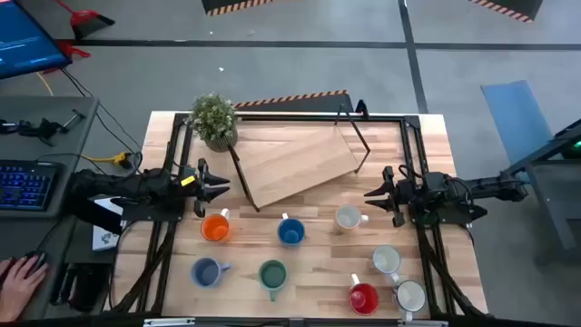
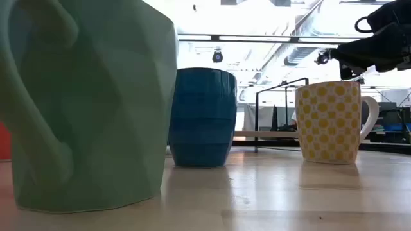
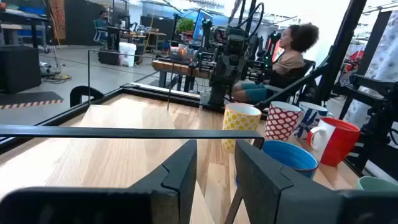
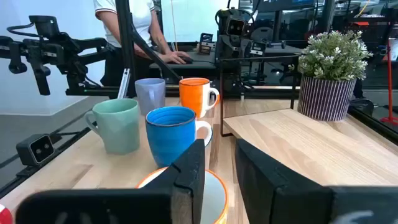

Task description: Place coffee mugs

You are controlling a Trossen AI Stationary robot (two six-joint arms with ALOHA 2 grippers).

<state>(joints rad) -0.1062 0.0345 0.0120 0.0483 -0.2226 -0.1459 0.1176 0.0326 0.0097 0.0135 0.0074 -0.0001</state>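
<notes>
Eight mugs stand on their bases on the table's near half: orange (image 1: 215,227), bright blue (image 1: 290,232), cream with yellow dots (image 1: 348,218), grey-blue (image 1: 206,271), green (image 1: 272,272), white (image 1: 386,260), red (image 1: 363,297) and another white (image 1: 410,295). My left gripper (image 1: 221,189) hovers open above and just beyond the orange mug. My right gripper (image 1: 370,194) is open too, beside and slightly beyond the cream mug (image 4: 186,186). The low view shows the green mug (image 2: 90,102), the blue mug (image 2: 202,115) and the dotted cream mug (image 2: 329,122).
A tilted wooden shelf (image 1: 295,159) on a black frame fills the table's far middle. A potted plant (image 1: 215,118) stands at its far left corner. Bare tabletop lies between the two rows of mugs. A person (image 3: 292,56) sits beyond the table, and a hand (image 1: 18,271) rests at the desk on the left.
</notes>
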